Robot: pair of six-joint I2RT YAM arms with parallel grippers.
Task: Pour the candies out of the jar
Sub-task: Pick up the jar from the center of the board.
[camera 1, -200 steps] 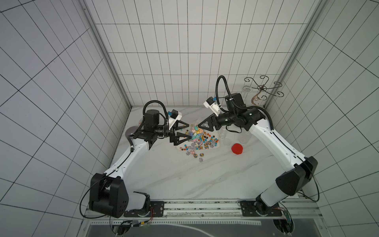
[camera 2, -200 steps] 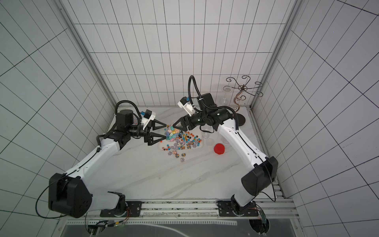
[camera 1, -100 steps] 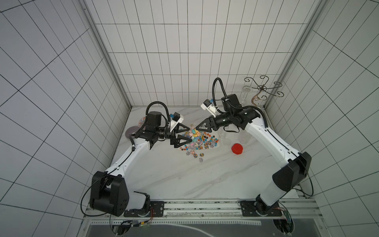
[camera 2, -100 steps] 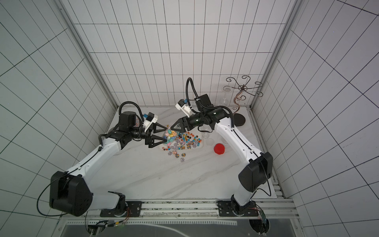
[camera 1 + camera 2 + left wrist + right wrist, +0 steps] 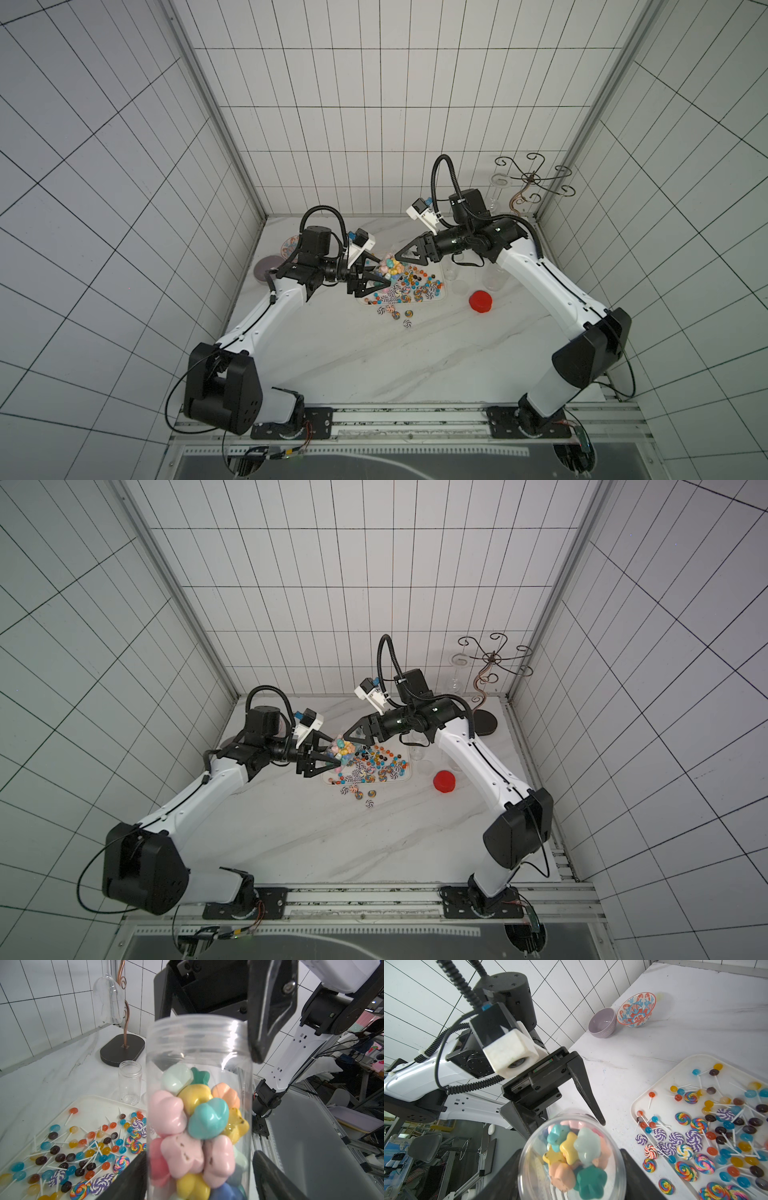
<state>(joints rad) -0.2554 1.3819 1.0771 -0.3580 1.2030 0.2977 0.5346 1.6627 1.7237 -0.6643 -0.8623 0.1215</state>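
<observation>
A clear jar packed with pastel candies hangs upright above the left end of a white tray. My right gripper is shut on the jar at its threaded mouth end. The left gripper stands open around the jar's other end. One of its fingers lies against the wall. The other finger is a narrow gap away. More candies, lollipops and swirl discs, cover the tray. A few swirl discs lie on the marble in front of it.
A red lid and two empty clear jars sit right of the tray. A purple bowl and a patterned bowl stand at the back left. A wire glass stand fills the back right corner.
My left gripper has barely moved, but its jaws have narrowed around the jar. The right arm has shifted slightly while still holding the jar.
</observation>
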